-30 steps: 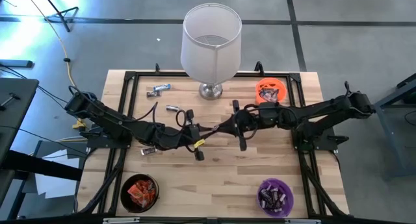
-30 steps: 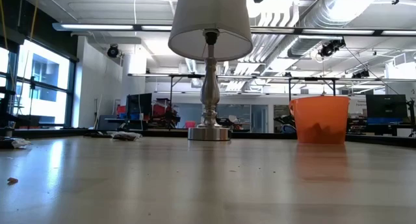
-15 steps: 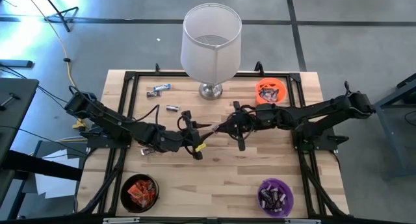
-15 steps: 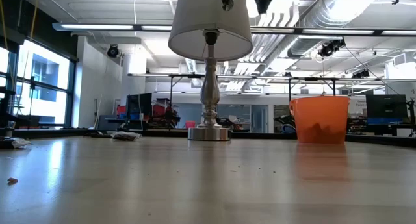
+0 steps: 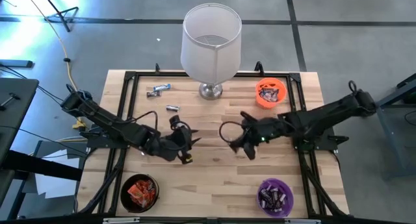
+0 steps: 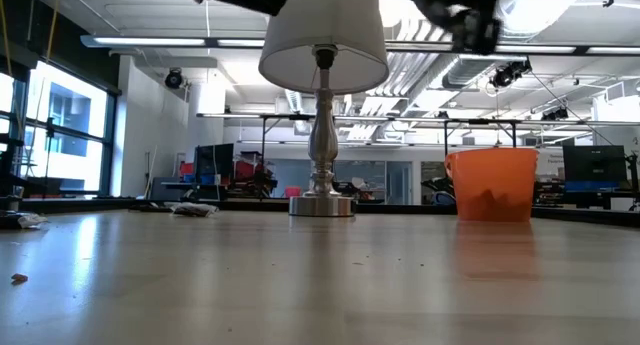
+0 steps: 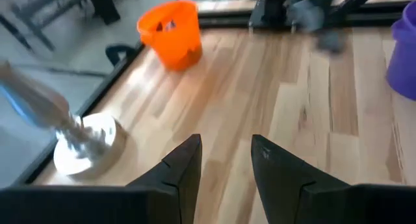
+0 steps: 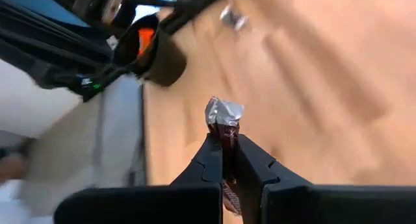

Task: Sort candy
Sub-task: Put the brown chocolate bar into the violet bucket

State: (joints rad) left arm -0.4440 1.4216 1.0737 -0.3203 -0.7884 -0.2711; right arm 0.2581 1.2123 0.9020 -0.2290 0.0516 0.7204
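Candy (image 8: 223, 130): dk-brown bar, silver end, pinched betw. fingertips of right gripper (image 8: 222, 160), mid-table, raised.
Left gripper (image 7: 225, 160): fingers parted, narrow gap, nothing in it; just left of centre.
Loose bars (image 5: 159, 89) near lamp (image 5: 209, 52).
Risk: thin end-grip, bar may slip in transit; arms close, could clash.
Room: front centre open; purple bowl (image 5: 275, 195) front right.

A lamp (image 6: 322, 95) is seen at 12 o'clock on the table (image 6: 300, 285), an orange bowl (image 6: 491, 183) at 2 o'clock. Small candies (image 6: 193, 210) are seen far off at 10 o'clock. Dark arm parts (image 6: 455, 10) are blurred overhead.
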